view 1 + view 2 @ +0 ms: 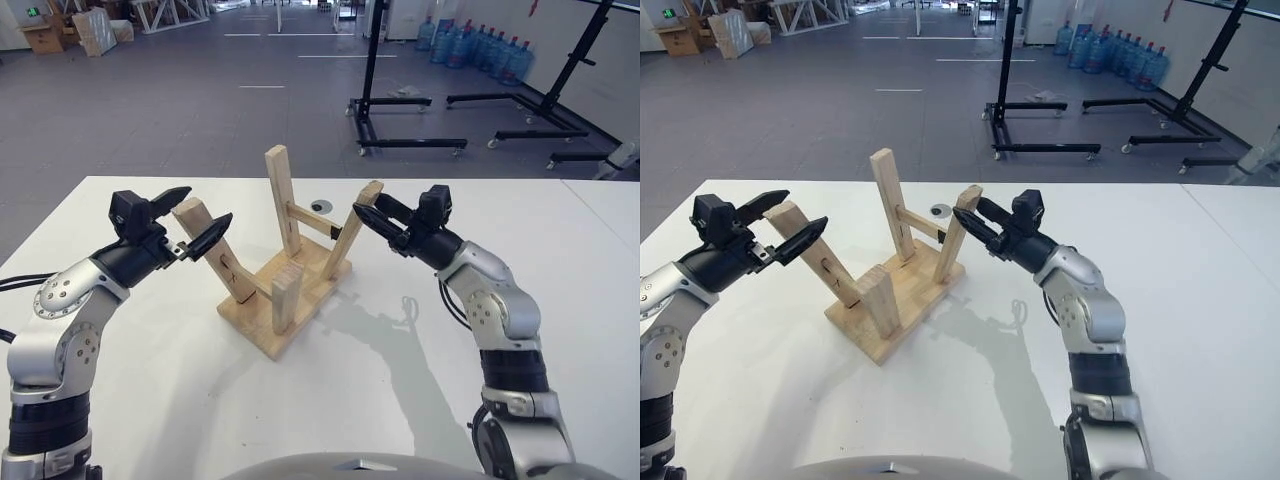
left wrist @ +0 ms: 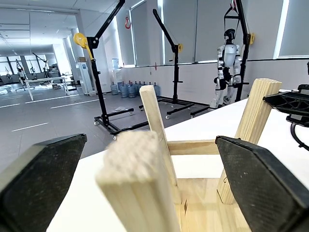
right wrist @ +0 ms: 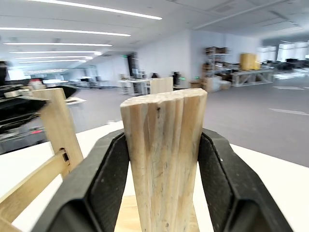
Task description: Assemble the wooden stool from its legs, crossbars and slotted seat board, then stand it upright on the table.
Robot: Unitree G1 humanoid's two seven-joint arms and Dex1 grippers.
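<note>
Well, stool point(image 1: 285, 290) sits upside down mid-worktop point(image 1: 330, 400), seat board point(image 1: 250, 320) flat, legs up, likely so the joints can be pressed home before flipping. Right hand point(image 1: 366, 205) pinches the top of the right leg point(image 1: 350, 240), probably steadying it. Left hand point(image 1: 206, 206) hangs spread either side of the left leg point(image 1: 215, 260) top, not gripping. Both forearms angle inward, elbows low.

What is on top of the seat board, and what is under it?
Four legs stand up from the seat board, a crossbar joining two. The board lies flat on the table, so its underside is hidden.
</note>
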